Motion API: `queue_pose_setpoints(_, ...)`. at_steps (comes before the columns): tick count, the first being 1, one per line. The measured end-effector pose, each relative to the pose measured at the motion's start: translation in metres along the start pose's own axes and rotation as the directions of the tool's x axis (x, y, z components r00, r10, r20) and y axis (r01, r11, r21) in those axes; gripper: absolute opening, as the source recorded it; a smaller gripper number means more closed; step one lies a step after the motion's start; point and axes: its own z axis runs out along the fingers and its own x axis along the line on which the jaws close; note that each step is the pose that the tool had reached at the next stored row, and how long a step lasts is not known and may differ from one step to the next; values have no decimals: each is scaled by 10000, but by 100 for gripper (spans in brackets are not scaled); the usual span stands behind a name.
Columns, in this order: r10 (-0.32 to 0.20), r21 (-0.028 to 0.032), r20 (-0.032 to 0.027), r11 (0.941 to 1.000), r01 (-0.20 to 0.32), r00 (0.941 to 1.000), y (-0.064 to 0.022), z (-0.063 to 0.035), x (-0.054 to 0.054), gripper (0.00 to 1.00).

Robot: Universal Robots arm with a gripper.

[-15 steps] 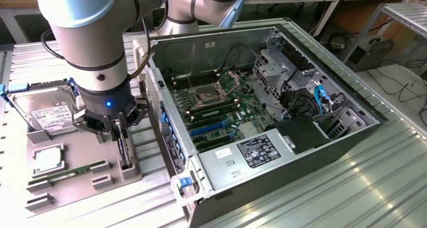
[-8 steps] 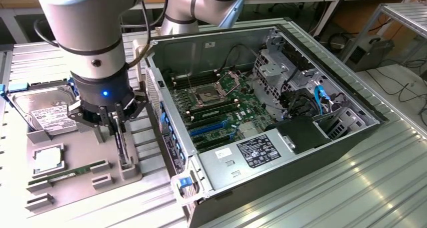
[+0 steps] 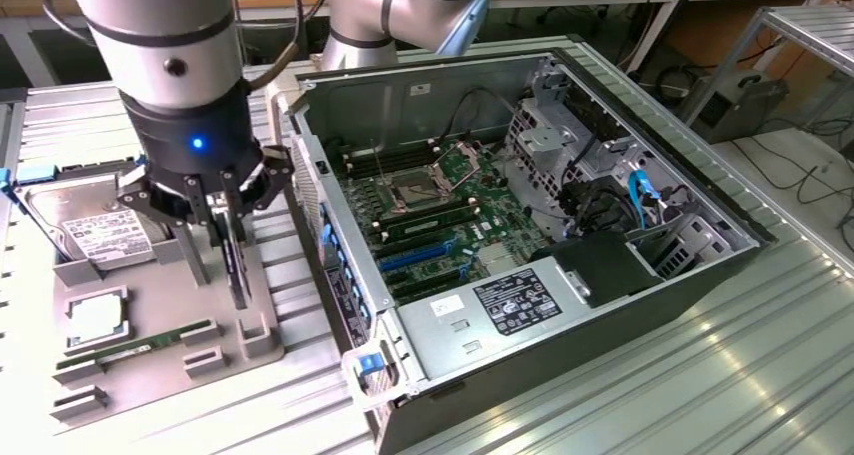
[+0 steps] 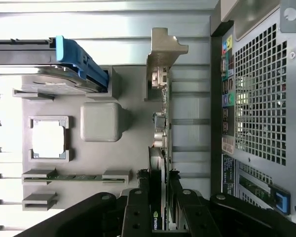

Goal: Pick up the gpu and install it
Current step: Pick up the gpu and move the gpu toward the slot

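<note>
My gripper (image 3: 222,227) hangs over the grey holder tray (image 3: 160,300) on the exterior view's left, shut on the gpu (image 3: 239,270). The card is held on edge and looks like a thin dark strip hanging below the fingers. In the wrist view the gpu (image 4: 161,131) runs edge-on away from my gripper (image 4: 159,192), with its silver end bracket (image 4: 165,49) at the far end. The black fingers (image 4: 138,202) press on both faces of the card. I cannot tell whether its lower edge still touches the tray (image 4: 130,158).
The tray also holds a silver hard drive (image 3: 91,233) with a blue handle (image 4: 79,64), a square processor (image 4: 48,139) and a narrow memory stick (image 4: 74,177). The open computer case (image 3: 400,105) lies close on the exterior view's right, its motherboard (image 3: 454,215) and blue slots (image 3: 414,257) exposed.
</note>
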Motion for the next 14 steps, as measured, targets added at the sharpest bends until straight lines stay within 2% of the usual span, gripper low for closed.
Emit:
queue_pose_setpoints(10, -7, 0, -1, 10000, 7, 10000, 18, -462, 4, 26)
queue_pose_setpoints(14, -21, 1, -1, 10000, 21, 10000, 20, -721, 3, 26)
